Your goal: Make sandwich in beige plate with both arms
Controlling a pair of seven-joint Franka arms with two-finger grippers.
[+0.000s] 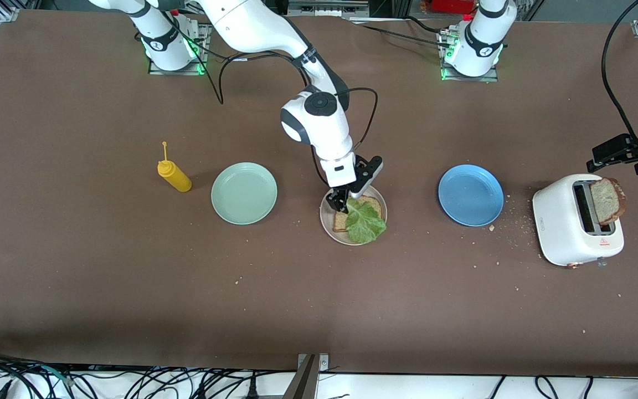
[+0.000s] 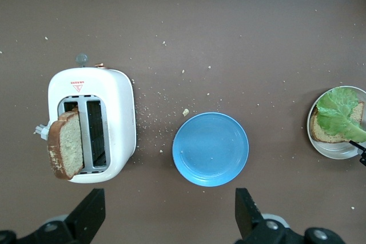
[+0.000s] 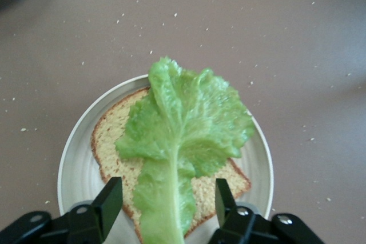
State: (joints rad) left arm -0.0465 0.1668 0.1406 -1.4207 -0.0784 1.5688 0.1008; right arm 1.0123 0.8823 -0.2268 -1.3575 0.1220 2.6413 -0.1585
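Small red logo and a line of print on the white toaster (image 1: pixel 565 233), too fine to read; no other legible writing. Brown table covering (image 1: pixel 103 277) throughout, crumbs strewn thickest between toaster and blue plate (image 1: pixel 471 194); loose cables along the edge nearest the front camera, green lights at both arm bases. Beige plate (image 1: pixel 327 224) at mid-table, between blue plate and mint-green plate (image 1: pixel 244 193), carrying one slice of toast (image 3: pixel 114 141) with a lettuce leaf (image 3: pixel 183 135) laid across it, leaf overhanging the rim on the side nearer the front camera. Right gripper (image 1: pixel 342 204) low over the plate's edge toward the bases, fingers (image 3: pixel 108 204) spread to either side of the leaf's stem, clamping nothing. Second slice of toast (image 1: pixel 607 199) leaning out of a toaster slot, toward the left arm's end of the table. Left gripper (image 2: pixel 171 221) waiting above the stretch between toaster and blue plate, jaws wide apart and empty. Yellow squeeze bottle (image 1: pixel 174 175) standing upright beside the mint-green plate, toward the right arm's end.
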